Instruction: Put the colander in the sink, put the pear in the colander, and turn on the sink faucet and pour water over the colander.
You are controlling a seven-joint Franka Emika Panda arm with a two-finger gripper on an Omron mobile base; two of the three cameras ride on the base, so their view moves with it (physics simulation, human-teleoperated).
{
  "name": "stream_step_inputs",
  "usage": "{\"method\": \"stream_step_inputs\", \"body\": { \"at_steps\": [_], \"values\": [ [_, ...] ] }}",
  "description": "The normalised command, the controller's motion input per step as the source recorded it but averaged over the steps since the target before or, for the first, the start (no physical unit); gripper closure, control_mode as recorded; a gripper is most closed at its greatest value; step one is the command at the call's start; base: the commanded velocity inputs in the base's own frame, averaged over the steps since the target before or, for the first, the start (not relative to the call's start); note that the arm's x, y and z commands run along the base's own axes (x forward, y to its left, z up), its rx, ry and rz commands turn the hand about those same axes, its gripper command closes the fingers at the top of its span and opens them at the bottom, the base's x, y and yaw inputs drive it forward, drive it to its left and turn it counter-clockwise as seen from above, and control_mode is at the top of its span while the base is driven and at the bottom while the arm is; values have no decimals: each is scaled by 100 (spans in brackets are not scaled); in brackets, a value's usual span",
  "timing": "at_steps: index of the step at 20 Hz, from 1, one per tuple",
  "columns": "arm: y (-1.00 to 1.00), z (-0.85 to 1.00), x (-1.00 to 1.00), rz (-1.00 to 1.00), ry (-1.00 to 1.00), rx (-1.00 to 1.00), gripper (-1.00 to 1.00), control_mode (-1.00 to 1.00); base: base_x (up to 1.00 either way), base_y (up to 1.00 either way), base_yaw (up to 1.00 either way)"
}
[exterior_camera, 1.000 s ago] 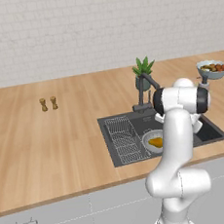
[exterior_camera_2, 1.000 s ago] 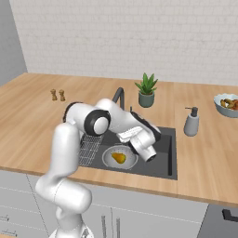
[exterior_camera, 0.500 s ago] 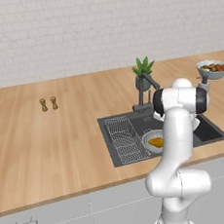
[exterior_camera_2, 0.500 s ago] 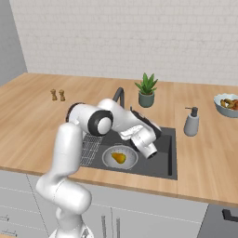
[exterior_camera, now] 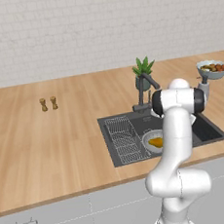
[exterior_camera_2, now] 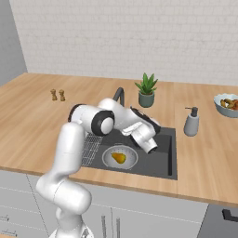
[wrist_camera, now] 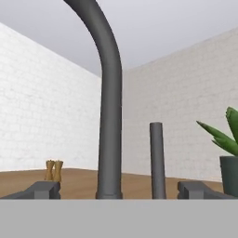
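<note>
Faucet target: our gripper (wrist_camera: 118, 189) faces the sink faucet (wrist_camera: 110, 107), with its curved spout and a slimmer upright lever (wrist_camera: 157, 160) straight ahead.
Fingers: we see the two dark fingertips (wrist_camera: 44, 189) well apart, nothing between them but the view of the faucet beyond.
Hand position: we judge our hand low over the sink (exterior_camera_2: 165, 160), near the faucet base, not yet touching it.
Colander: the colander (exterior_camera_2: 120, 158) sits in the basin, beside the wire rack (exterior_camera: 124, 138).
Pear: the pear (exterior_camera_2: 118, 158) lies inside the colander.
Done: we judge the first two steps complete.
Left: we have yet to move the lever and bring water over the colander; no water shows.
Other containers: the bowl (exterior_camera: 213, 69) on the counter holds red and orange fruit; the potted plant (exterior_camera_2: 147, 90) stands behind the sink.
</note>
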Motion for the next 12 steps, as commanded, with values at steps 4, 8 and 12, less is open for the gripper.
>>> {"method": "stream_step_inputs", "body": {
  "at_steps": [4,8,12],
  "values": [
    [0,-8,18,0,4,0,-100,-100,0,0,0],
    [0,-5,20,0,2,0,-100,-100,0,0,0],
    [0,-2,22,0,1,0,-100,-100,0,0,0]
  ]
}}
